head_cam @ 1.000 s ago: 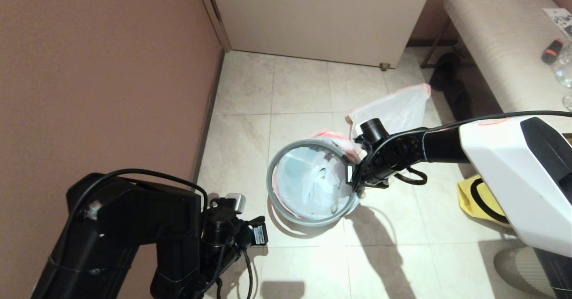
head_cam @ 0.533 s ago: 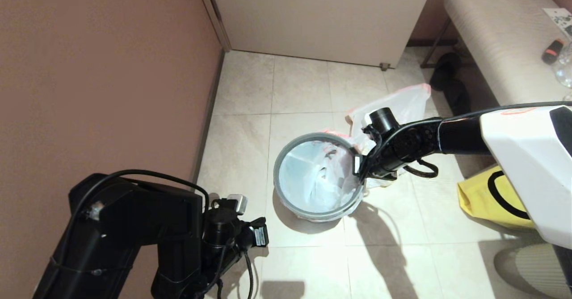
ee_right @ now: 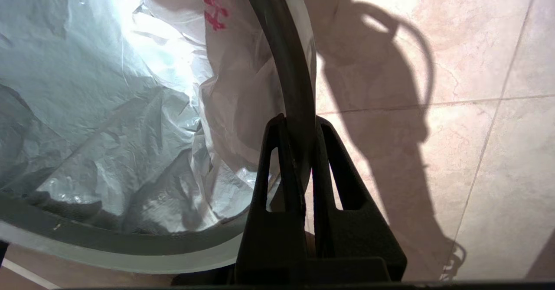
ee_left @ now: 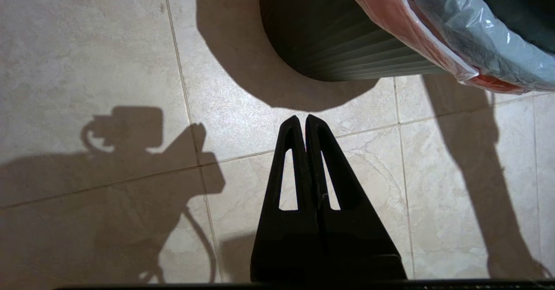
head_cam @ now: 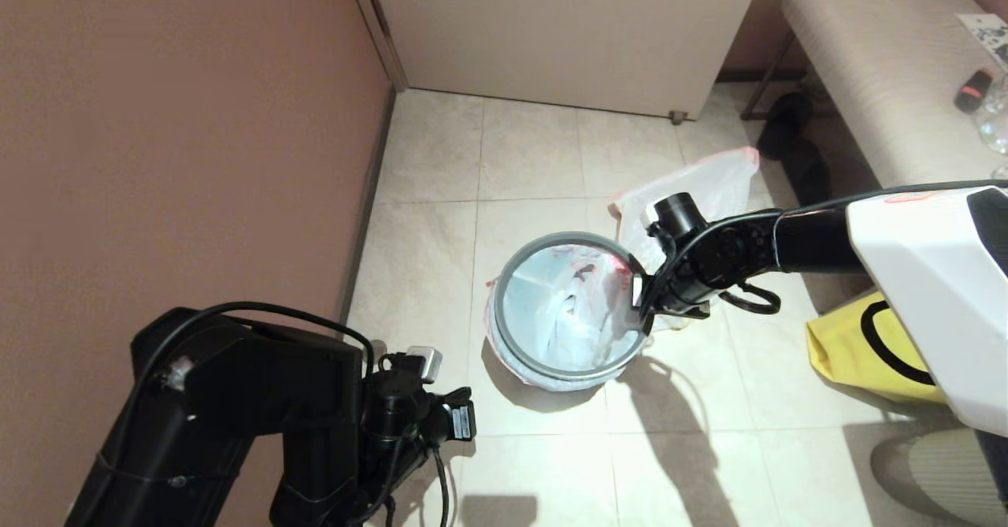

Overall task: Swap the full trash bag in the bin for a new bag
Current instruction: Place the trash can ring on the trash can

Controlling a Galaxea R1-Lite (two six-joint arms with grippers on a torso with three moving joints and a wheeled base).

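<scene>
While the right gripper [ee_right: 299, 125] pinches the hoop [head_cam: 504, 338] at its right edge, seating it on the bin [ee_left: 329, 43] clamps the new bag [head_cam: 563, 318] draped inside. Full bag [head_cam: 701, 188] lies just beyond the bin, far right; the left gripper [ee_left: 305, 123] idles, closed on nothing, near left.

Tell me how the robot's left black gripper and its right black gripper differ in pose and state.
The left gripper is shut on nothing; the right gripper is shut on the thin grey hoop rim. The left gripper hangs over floor tiles beside the round grey plastic bin; the right gripper sits at the bin's top edge, beside the translucent white new bag. Both are black and two-fingered.
</scene>
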